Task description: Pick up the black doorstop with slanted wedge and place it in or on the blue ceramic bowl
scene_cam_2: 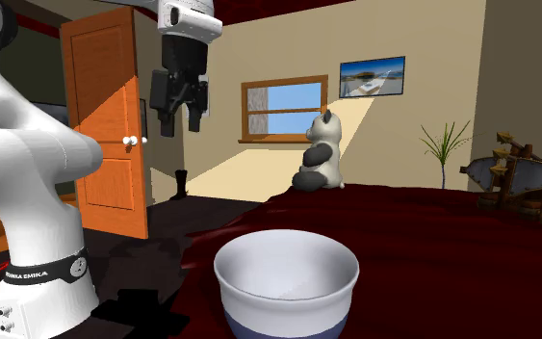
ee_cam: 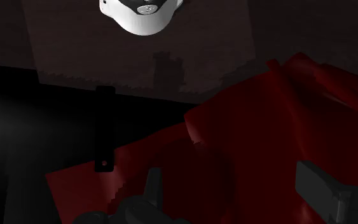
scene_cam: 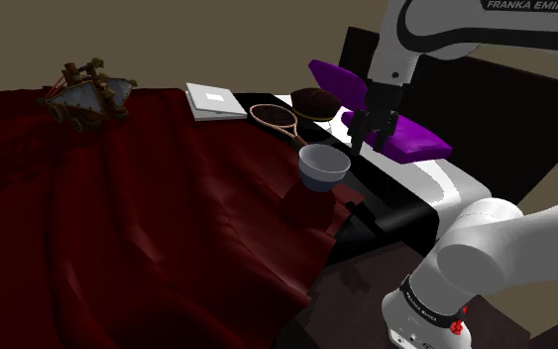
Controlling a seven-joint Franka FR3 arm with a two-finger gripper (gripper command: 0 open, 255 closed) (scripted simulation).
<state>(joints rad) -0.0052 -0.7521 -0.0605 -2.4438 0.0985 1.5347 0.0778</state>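
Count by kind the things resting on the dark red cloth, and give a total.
Model cart: 1
White book: 1
Racket: 1
Bowl: 1
Panda toy: 1
Total: 5

Bowl point(scene_cam_2: 288, 300): upright, empty, white inside w/ blue-grey lower band, sits on dark red cloth point(scene_cam_2: 432, 250). Doorstop point(ee_cam: 105, 130): black narrow strip, small hole nr one end, lying at cloth edge, outside bowl
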